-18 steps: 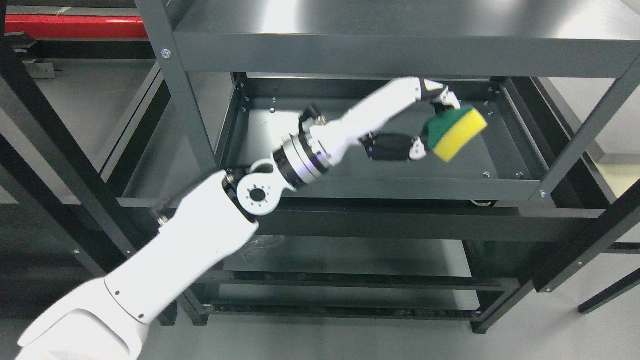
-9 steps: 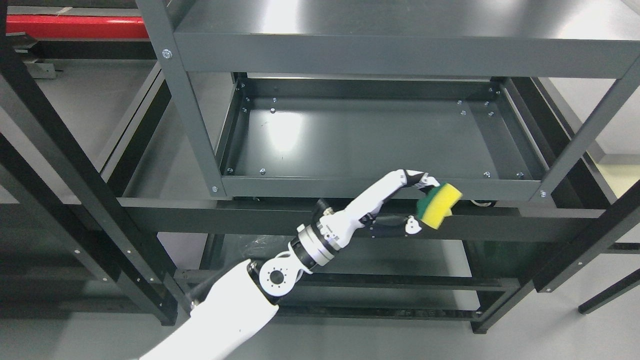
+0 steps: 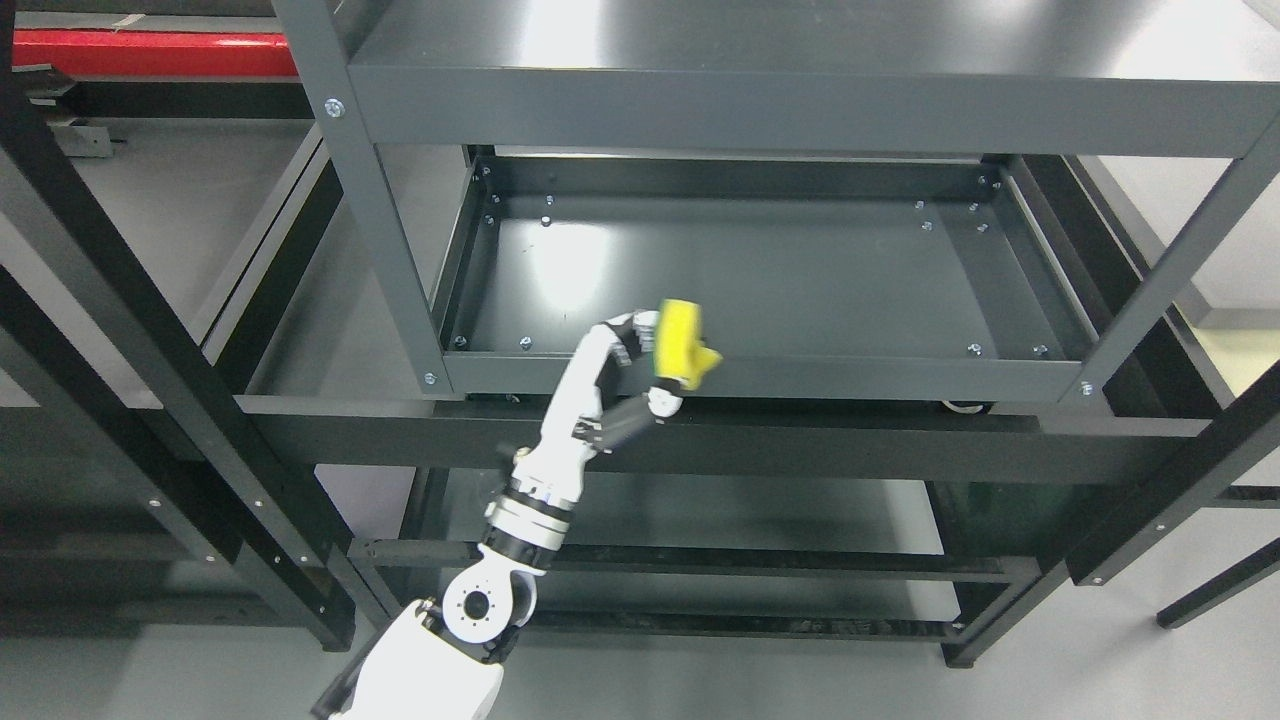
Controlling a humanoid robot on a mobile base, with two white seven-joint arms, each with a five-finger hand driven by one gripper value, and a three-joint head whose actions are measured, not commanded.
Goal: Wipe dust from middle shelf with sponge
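- Head view shows the white robotic left hand reaching up from the lower left, fingers clamped around a yellow sponge with a green scouring side.
- That sponge sits in front of the front lip of the dark grey metal middle shelf, left of centre; it looks raised rather than pressed onto the shelf surface, though the blur makes contact hard to judge.
- Right hand is nowhere in the picture.
- Shelf pan is bare and glossy, with small bolts dotted near its corners and edges.
- To wipe well, my read is that the hand should carry the sponge over the lip, lay one broad face flat on the pan and press lightly.
- Long overlapping strokes from one side to the other would suit, working from the back towards the front.
- Watch the grey upright post on the left and the raised rim: the forearm could catch on either.
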